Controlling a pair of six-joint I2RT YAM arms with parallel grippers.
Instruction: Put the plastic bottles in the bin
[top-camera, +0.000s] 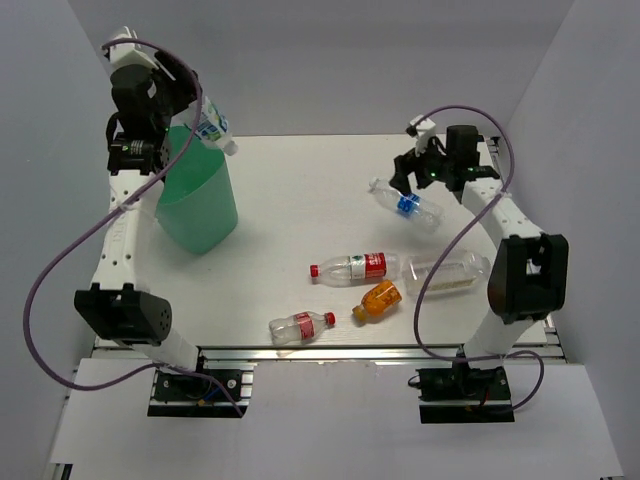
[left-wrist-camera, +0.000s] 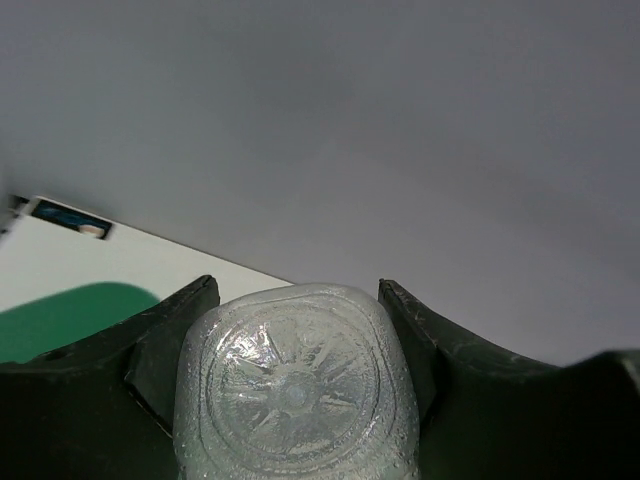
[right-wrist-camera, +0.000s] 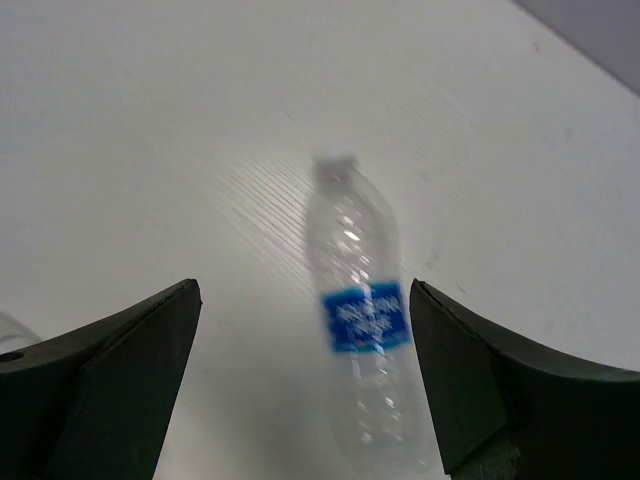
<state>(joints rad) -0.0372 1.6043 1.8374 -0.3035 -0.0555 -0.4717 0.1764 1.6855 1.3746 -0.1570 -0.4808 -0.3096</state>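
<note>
**Grippers working on two bottles**

Left gripper (left-wrist-camera: 295, 288) is clamping the base of a green-white bottle (top-camera: 213, 128), holding it tilted at the far rim of the mint-green bin (top-camera: 200, 215) (far left of the table (top-camera: 300, 190)). Right gripper (right-wrist-camera: 302, 288) is hovering, jaws spread wide and empty, over a blue-label bottle (right-wrist-camera: 365, 320) lying on the table.

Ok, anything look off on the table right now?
Nothing stands out. Five bottles lie flat on the table, no spill visible. The left pincer holds a sixth bottle, tilted above the bin.
</note>
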